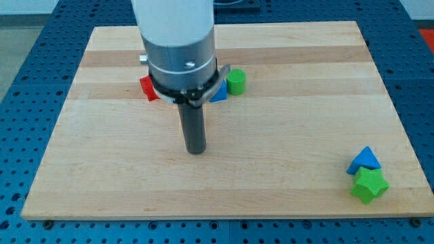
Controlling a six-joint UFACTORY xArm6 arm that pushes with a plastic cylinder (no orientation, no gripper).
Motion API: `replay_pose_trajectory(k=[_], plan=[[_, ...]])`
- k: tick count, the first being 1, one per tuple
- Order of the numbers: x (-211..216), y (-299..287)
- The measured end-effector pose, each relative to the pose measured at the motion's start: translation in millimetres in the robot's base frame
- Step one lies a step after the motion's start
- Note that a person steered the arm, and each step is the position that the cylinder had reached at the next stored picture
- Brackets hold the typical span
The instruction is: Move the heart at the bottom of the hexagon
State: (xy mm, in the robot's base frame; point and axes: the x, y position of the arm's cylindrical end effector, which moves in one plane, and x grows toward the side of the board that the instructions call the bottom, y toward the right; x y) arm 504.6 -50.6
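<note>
My tip (196, 151) rests on the wooden board (291, 129), left of centre. A red block (147, 88) shows just above and to the left of the tip, mostly hidden behind the arm, so I cannot tell its shape. A blue block (220, 93) peeks out at the arm's right side, shape also hidden. A green block (236, 81), which looks like a cylinder, sits right beside the blue one on its right. The tip is apart from all of them, below them in the view.
A blue triangle (365, 160) and a green star (369, 185) sit touching near the board's bottom right corner. The arm's wide body (178, 47) covers part of the board's upper middle. A blue perforated table (20, 81) surrounds the board.
</note>
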Motion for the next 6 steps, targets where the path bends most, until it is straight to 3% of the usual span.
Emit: replay_pose_trajectory(k=[2, 5, 6], plan=[[-23, 1], [2, -33], [-15, -32]])
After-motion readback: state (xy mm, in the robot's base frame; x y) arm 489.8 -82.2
